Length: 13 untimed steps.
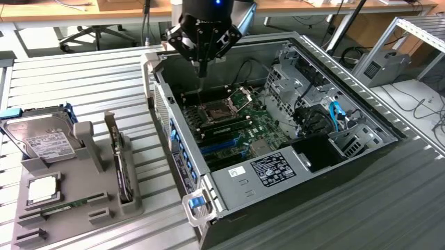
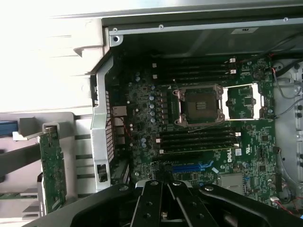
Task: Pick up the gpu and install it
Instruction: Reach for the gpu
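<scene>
As your arm hung over the scene, the largest thing beneath it was a slatted metal tabletop [image 1: 83, 78]. On it an open computer case [image 1: 240, 182] lay on its side, its inside facing up. The motherboard [image 1: 261, 127] covered the case floor, with an open processor socket [image 1: 215, 112] and blue expansion slots [image 1: 222, 146] close by. The wrist view looked down on the same motherboard [image 2: 142, 118], processor socket [image 2: 199, 105] and blue expansion slots [image 2: 191, 167].

At the exterior view's left, just beside the case, a gray holder [image 1: 76, 182] sat on the tabletop. Your hand [image 1: 201, 70] pointed straight down above the far end of the case, over the motherboard and well apart from the holder. Its fingers were pressed together and gripped nothing. In the wrist view the hand [image 2: 166, 187] was likewise empty above the board.

The holder carried a silver hard drive [image 1: 45, 140] with a white label, leaning at its far end. The gpu [image 1: 123, 166] stood on edge in a slot on the side of the holder nearest the case, untouched, its silver bracket at the far end. In the wrist view the gpu [image 2: 52, 170] appeared as a green board outside the case wall. A square processor chip [image 1: 43, 188] lay flat and a narrow memory stick [image 1: 66, 208] stood on its long edge in the holder's nearer part.
</scene>
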Tool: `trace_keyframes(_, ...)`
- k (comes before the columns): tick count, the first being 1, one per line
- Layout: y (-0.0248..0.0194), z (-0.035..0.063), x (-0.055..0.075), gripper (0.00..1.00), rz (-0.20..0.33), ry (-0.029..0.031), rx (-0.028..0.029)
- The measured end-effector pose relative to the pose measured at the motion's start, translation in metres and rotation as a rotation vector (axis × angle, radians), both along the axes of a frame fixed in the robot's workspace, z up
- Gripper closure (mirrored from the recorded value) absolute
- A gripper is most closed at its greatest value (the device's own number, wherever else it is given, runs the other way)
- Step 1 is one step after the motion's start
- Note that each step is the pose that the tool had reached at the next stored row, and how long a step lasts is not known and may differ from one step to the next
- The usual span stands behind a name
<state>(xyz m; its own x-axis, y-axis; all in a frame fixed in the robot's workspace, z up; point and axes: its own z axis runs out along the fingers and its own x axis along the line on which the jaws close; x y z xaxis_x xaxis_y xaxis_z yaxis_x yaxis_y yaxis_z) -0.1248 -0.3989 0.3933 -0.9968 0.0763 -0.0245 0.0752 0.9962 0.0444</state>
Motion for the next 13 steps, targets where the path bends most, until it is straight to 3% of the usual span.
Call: trace_keyframes(13, 0.0000, 0.0000, -0.0061, 0.89, 0.000, 0.0000, 0.0000)
